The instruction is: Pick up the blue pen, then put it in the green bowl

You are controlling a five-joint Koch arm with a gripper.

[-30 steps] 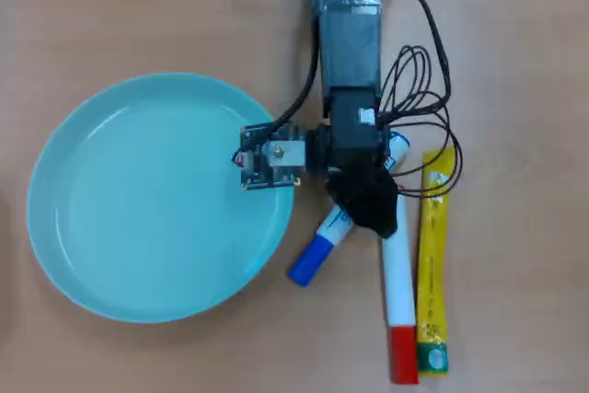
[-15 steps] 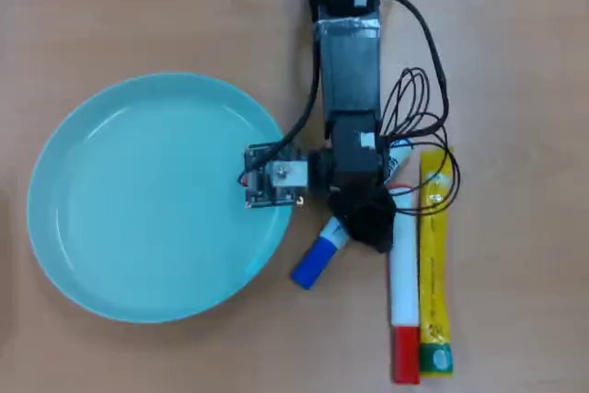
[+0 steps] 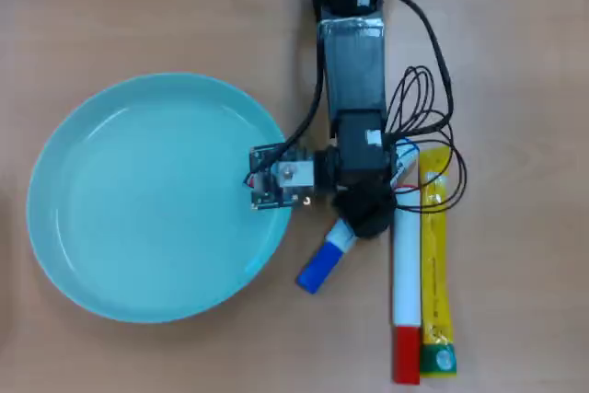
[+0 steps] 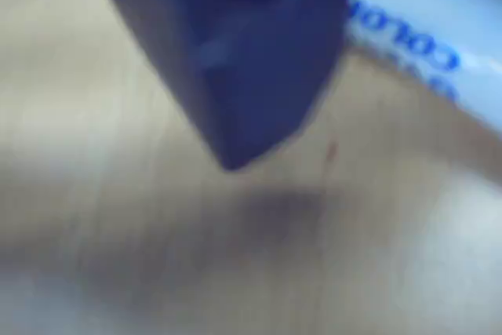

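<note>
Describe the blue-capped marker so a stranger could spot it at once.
In the overhead view, find the large pale teal-green round plastic bowl. Just off its lower right rim a thick white marker with a blue cap lies slanted, partly under the black gripper. The upright white marker with a red cap and the yellow sachet stick lie further right.

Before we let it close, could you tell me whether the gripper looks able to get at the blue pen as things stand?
Probably yes: the gripper sits right over the blue pen, whose barrel shows beside the jaw in the wrist view, and nothing lies across it.
</note>
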